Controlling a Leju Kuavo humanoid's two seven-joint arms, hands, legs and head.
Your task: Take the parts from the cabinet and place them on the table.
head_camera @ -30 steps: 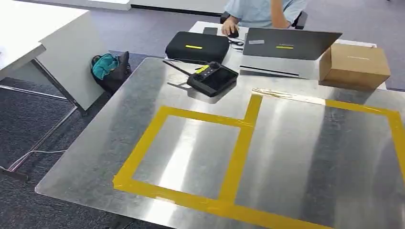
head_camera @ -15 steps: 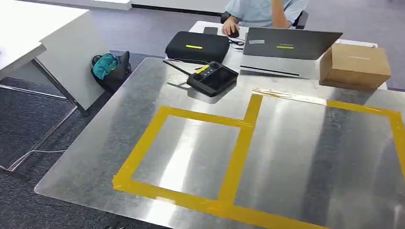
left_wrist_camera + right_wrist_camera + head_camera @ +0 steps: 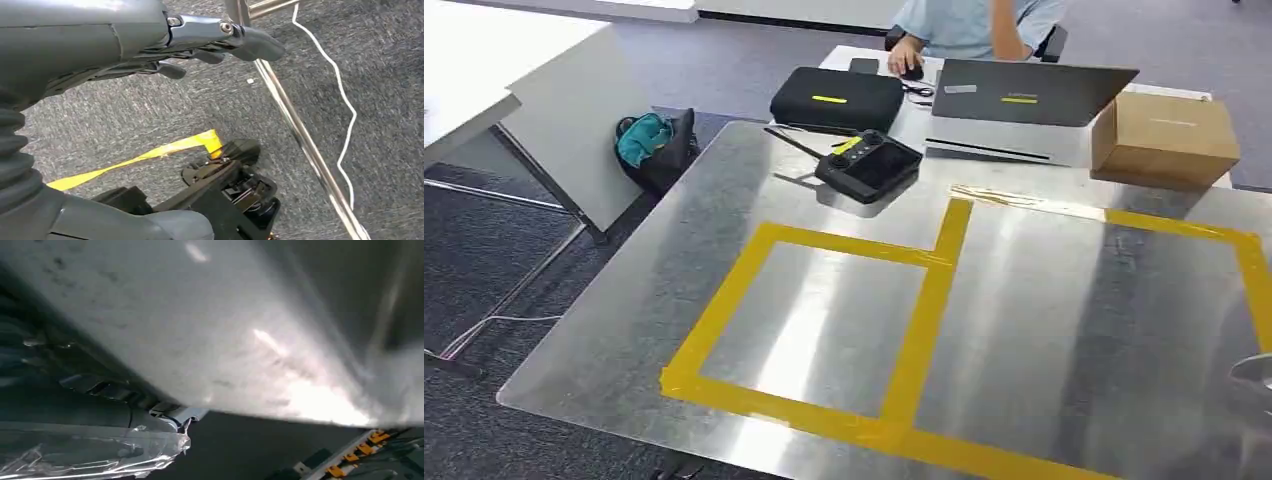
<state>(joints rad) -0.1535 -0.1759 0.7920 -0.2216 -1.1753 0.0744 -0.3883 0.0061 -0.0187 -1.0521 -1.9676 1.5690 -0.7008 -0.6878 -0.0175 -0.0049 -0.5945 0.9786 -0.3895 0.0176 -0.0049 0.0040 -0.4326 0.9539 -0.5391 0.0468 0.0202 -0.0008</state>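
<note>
The metal table (image 3: 824, 330) carries two rectangles of yellow tape (image 3: 924, 310), and both are bare. A silvery, shiny thing (image 3: 1256, 372) pokes in at the table's right edge; I cannot tell what it is. In the right wrist view my right hand (image 3: 100, 385) hovers close over the blurred table top (image 3: 200, 315) and holds a part wrapped in clear plastic (image 3: 90, 450). My left hand (image 3: 200, 45) hangs beside the table over the carpet, fingers stretched out and holding nothing.
A black remote controller (image 3: 869, 165), a black case (image 3: 836, 97), a laptop (image 3: 1024, 95) and a cardboard box (image 3: 1164, 135) stand along the far edge. A person (image 3: 969, 20) sits behind them. A teal bag (image 3: 646, 140) lies on the floor at left.
The silvery thing has come into view at the table's right edge. Everything else on the table has stayed put.
</note>
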